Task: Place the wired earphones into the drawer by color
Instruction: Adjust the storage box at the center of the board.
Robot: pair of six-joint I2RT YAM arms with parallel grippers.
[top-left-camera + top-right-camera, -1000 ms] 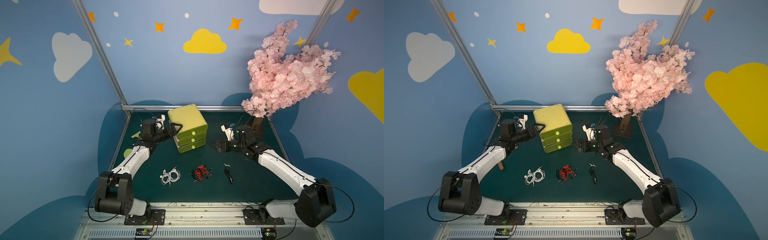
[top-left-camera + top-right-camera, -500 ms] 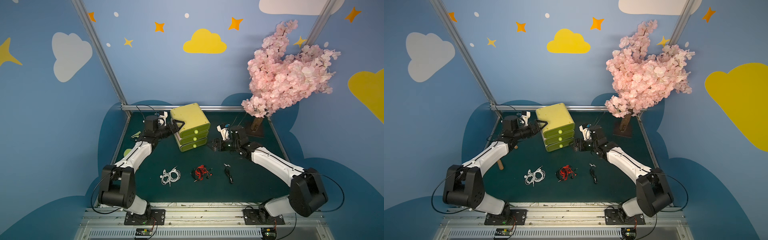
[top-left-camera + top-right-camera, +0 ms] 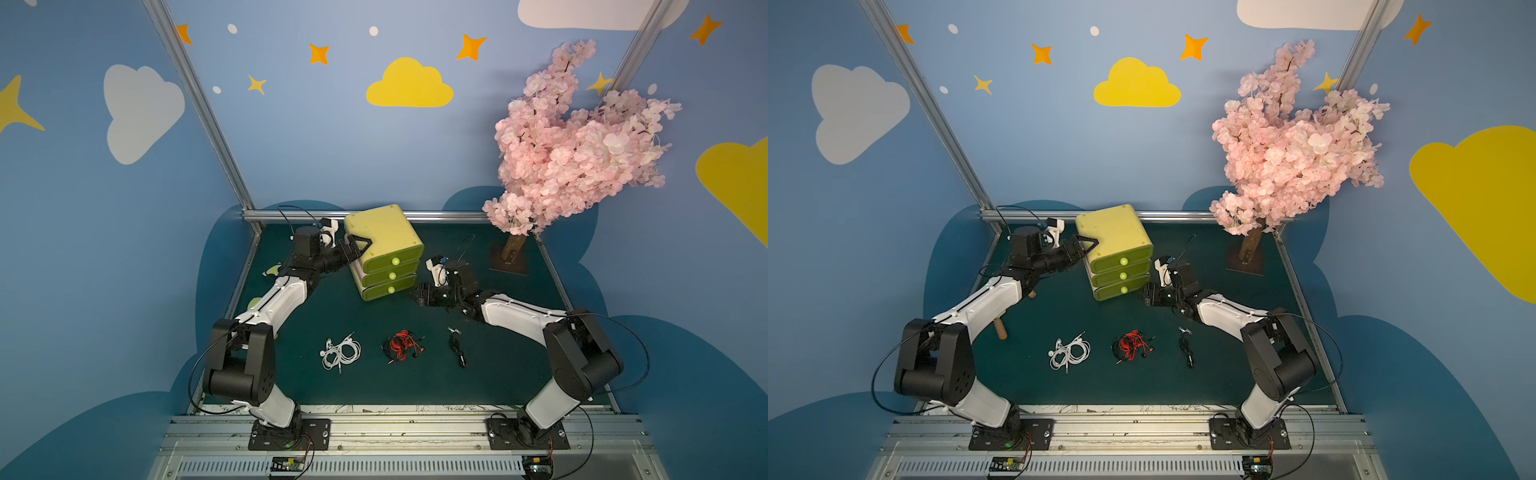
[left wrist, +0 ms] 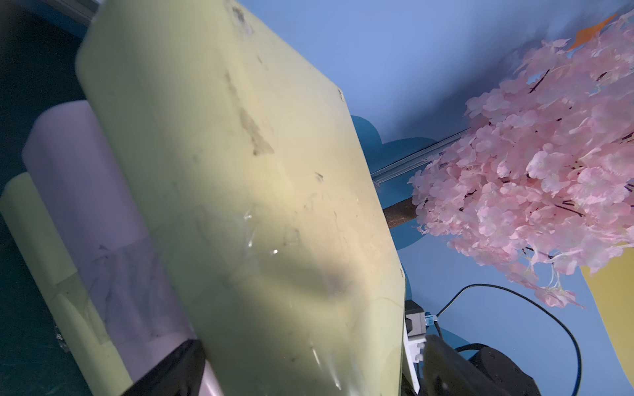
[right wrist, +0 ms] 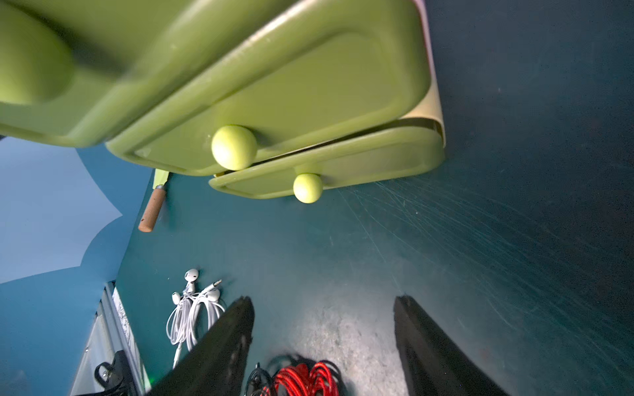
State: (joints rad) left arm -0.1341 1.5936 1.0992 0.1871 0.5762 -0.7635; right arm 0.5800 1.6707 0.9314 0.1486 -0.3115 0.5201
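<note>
Both arms had white link shells between bulky black joint housings. The left arm [image 3: 277, 301] and right arm [image 3: 519, 318] carried looping black cables (bases bolted to black plates).

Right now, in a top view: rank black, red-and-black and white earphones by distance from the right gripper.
From the right gripper, beside the drawer unit:
1. black earphones, closest, on its own side.
2. red-and-black earphones, middle of the row.
3. white earphones, farthest, toward the left arm.
</note>
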